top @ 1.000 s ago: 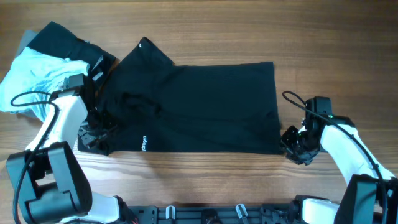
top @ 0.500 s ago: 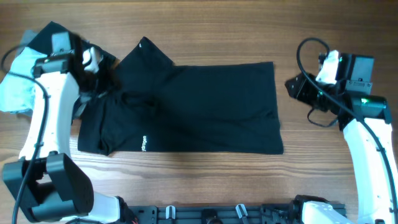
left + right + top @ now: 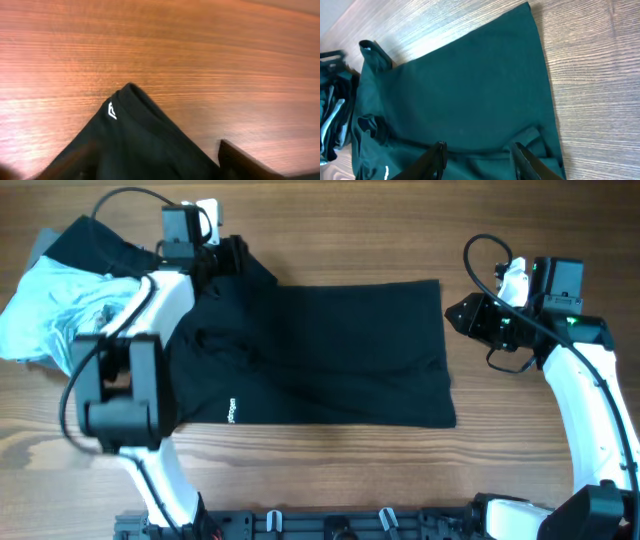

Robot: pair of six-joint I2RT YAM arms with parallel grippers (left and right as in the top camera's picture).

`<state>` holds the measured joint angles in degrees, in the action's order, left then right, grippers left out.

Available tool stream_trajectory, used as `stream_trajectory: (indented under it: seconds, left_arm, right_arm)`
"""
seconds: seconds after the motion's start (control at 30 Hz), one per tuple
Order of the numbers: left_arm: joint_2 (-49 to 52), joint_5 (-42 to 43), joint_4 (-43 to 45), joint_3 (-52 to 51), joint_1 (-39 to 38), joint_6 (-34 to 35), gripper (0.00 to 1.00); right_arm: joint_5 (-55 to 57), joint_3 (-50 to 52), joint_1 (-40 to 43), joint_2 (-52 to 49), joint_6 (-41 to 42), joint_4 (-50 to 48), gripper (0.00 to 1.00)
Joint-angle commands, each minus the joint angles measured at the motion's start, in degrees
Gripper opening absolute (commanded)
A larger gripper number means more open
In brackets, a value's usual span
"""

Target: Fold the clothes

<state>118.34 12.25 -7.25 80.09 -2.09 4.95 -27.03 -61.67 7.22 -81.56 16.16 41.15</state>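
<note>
Overhead, black shirt point(image 3: 320, 350) lies flat across mid-table, long axis running 9 to 3 o'clock. One peaked corner with a white tag point(image 3: 111, 111) sticks out at its 11 o'clock.

Left gripper point(image 3: 215, 255) hangs over that peak. The wrist view shows dark blurred shapes at either side, wide apart with nothing between, so it reads as spread and empty.

Right gripper point(image 3: 462, 313) sits just off the shirt's 2 o'clock corner. Its fingers point(image 3: 438, 159) are parted and empty, with cloth below them.

Likely step: pinch both far corners and carry that edge toward 6 o'clock.

- Bite one layer only at each corner.
- The left side looks rumpled and doubled near 9 o'clock, so aim for the tagged tip rather than the bunch.
- Lift both ends level and travel together, or the fold line will skew.

Edges and room:

- The shirt's 3 o'clock hem is straight and well apart from the table point(image 3: 520, 450) edge, with bare wood beyond it.
- At 9 o'clock a pile of clothes point(image 3: 50, 310) touches the shirt, so the left arm has little room there.
- The 6 o'clock strip is open for laying the fold.
</note>
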Motion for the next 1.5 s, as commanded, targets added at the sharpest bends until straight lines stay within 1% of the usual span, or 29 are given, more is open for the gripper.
stream_trajectory:
  seconds: [0.0,0.13,0.17,0.2,0.23,0.3,0.37,0.4,0.43,0.53,0.7,0.83,0.97,1.07,1.13,1.27,1.3,1.33,1.43,1.47]
  left_arm:
    - [5.5,-0.8,6.1,0.1,0.2,-0.7,0.86]
    - [8.5,-0.8,10.2,0.1,0.2,-1.4,0.85]
    - [9.1,-0.9,10.4,0.1,0.2,-1.4,0.82]
    - [9.7,-1.3,10.8,0.1,0.2,-1.4,0.78]
    - [10.2,-1.6,11.0,0.1,0.2,-1.4,0.71]
    - [10.8,-1.7,11.1,0.1,0.2,-1.3,0.43]
    - [10.5,-1.7,10.0,0.1,0.2,-0.5,0.18]
    - [10.0,-1.7,9.6,0.1,0.2,0.4,0.08]
    - [9.2,-1.7,9.0,0.1,0.2,1.0,0.04]
    - [5.5,-1.7,6.0,0.1,0.3,2.2,0.04]
    - [-5.0,-4.9,-4.3,0.1,0.3,3.0,0.04]
    - [-9.6,-4.9,-9.5,0.1,0.3,3.0,0.04]
    - [-11.4,-4.9,-14.0,0.1,0.0,3.0,0.04]
    - [-11.5,-4.9,-16.7,0.1,-0.3,3.0,0.04]
    - [-11.5,-4.9,-18.0,0.1,-0.4,3.0,0.04]
    - [-11.5,-4.9,-21.4,0.1,-0.4,3.0,0.04]
    - [-11.5,-4.9,-22.2,0.1,-0.4,3.0,0.04]
    - [-11.5,-4.9,-23.1,0.1,-0.4,3.0,0.04]
    - [-11.5,-4.9,-25.2,0.1,-0.4,3.0,0.04]
    - [-11.5,-4.9,-25.7,0.1,-0.4,3.0,0.04]
  right_arm:
    - [-1.3,-0.7,0.1,-0.5,-1.1,-0.2,0.45]
    - [-1.3,-0.7,0.1,-0.5,-1.2,-0.3,0.46]
    - [-1.0,-0.7,0.1,-0.5,-1.2,-0.6,0.46]
    - [-0.6,-0.7,0.1,-0.6,-1.2,-1.2,0.47]
    - [0.1,-0.7,0.1,-0.8,-1.2,-1.8,0.46]
    - [1.7,-0.6,0.1,-1.6,-1.2,-3.4,0.47]
    - [3.2,-0.6,0.1,-3.3,-1.2,-5.2,0.5]
    - [3.5,-0.6,0.1,-4.7,-1.2,-6.4,0.5]
    - [3.5,-0.6,0.1,-5.9,-1.2,-7.5,0.5]
    - [3.5,-0.6,0.1,-11.0,-1.2,-12.8,0.49]
    - [3.6,-0.6,0.1,-20.7,-2.8,-23.0,0.47]
    - [3.8,-0.6,0.1,-25.6,-2.7,-29.3,0.47]
    - [4.3,-0.6,-1.5,-29.6,-2.7,-34.9,0.52]
    - [9.0,-0.6,-3.7,-31.8,-2.6,-37.3,0.54]
    - [11.5,-0.6,-5.0,-33.4,-2.7,-39.3,0.6]
    - [14.6,-0.6,-6.8,-36.9,-2.6,-44.1,0.68]
    - [14.6,-0.6,-6.8,-37.4,-2.6,-44.9,0.68]
    - [14.8,-0.6,-6.8,-37.9,-2.7,-45.5,0.68]
    - [15.4,-0.6,-6.8,-38.1,-2.7,-46.1,0.47]
    - [15.4,-0.7,-6.8,-38.1,-2.7,-46.1,0.36]
